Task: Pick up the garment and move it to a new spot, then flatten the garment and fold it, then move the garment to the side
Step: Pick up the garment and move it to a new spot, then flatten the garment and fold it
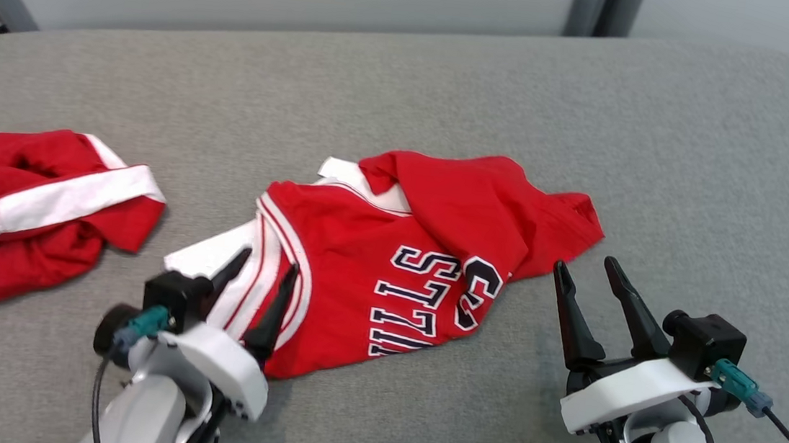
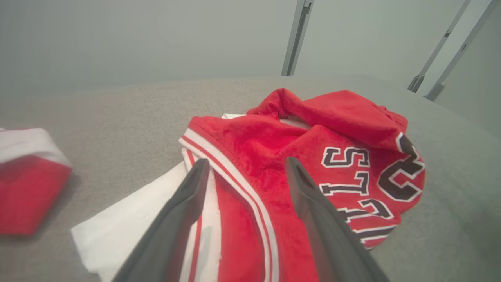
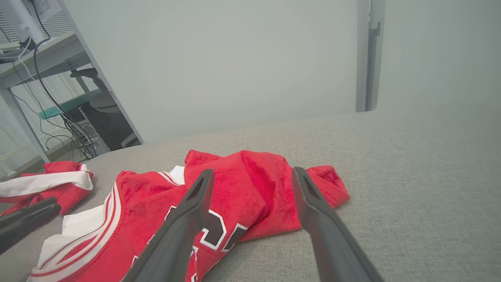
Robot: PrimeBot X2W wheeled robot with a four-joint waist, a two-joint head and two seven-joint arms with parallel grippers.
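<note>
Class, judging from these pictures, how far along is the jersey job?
Probably done: jersey set down on the grey surface. In hand: nothing held; left tool open over its striped edge, right tool open beside it. Left: it lies rumpled, so flattening, folding, moving aside.

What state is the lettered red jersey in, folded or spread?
Crumpled: the jersey lies bunched on the grey surface, one flap flopped over its lettering.

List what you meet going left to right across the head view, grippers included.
A crumpled red-and-white garment → left gripper, open → red lettered jersey, its left edge under that gripper → right gripper, open, by the jersey's right end.
</note>
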